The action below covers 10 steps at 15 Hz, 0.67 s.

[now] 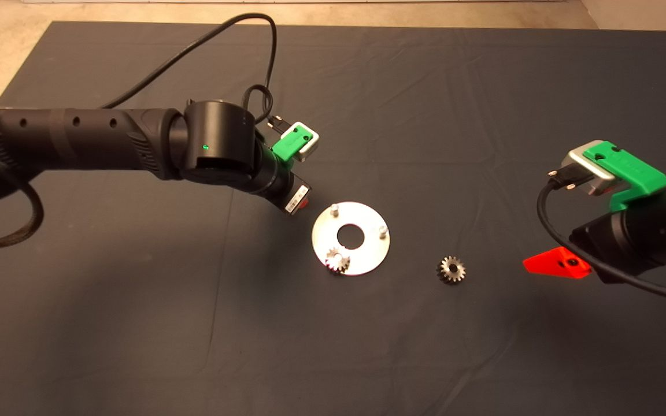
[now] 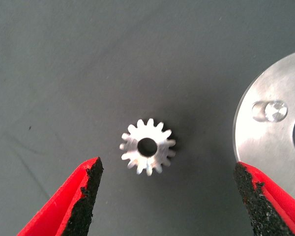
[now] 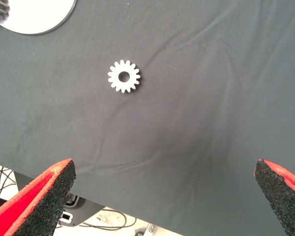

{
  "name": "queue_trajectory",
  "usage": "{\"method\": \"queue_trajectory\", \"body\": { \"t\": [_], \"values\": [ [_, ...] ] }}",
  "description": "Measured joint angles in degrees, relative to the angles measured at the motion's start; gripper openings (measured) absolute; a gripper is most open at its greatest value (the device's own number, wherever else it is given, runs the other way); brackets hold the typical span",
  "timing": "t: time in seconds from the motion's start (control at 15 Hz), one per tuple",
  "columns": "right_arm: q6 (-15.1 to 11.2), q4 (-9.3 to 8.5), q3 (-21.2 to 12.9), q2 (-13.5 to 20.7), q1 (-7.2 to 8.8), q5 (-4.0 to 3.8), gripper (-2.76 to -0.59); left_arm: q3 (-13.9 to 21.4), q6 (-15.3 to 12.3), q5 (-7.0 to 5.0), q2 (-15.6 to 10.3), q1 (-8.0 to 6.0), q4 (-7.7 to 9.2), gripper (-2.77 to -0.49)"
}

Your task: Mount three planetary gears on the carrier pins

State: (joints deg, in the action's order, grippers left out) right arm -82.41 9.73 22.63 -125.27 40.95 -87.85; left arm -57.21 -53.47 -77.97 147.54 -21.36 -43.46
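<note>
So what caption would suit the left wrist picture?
Open left gripper poised over a loose planetary gear beside the carrier disc.

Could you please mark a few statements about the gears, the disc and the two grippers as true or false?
1. One gear already sits on the disc. True.
2. The left gripper is shut on a gear. False: its fingers are spread, with a loose gear lying on the mat between them.
3. A third gear lies on the mat, right of the disc in the head view. True.
4. The right gripper holds that gear. False: it is open and apart from it.
5. All three pins carry gears. False: two pins stand bare.
</note>
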Motion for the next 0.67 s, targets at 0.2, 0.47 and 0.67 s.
{"method": "queue_trajectory", "body": {
  "t": [0.2, 0.47, 0.67],
  "values": [
    [0.00, -0.64, -0.09, 0.00, 0.06, 0.00, -0.63, -0.54, 0.02, 0.27, 0.06, 1.30, -0.30, -1.37],
    [0.00, -0.85, -0.06, 0.00, 0.67, 0.00, -0.63, -0.73, 0.02, 0.50, 0.04, 3.27, -1.13, -1.37],
    [0.00, -0.94, -0.06, 0.00, 0.67, 0.00, -0.63, -0.87, 0.02, 1.09, 0.04, 4.17, -2.88, -1.37]
  ]
}}
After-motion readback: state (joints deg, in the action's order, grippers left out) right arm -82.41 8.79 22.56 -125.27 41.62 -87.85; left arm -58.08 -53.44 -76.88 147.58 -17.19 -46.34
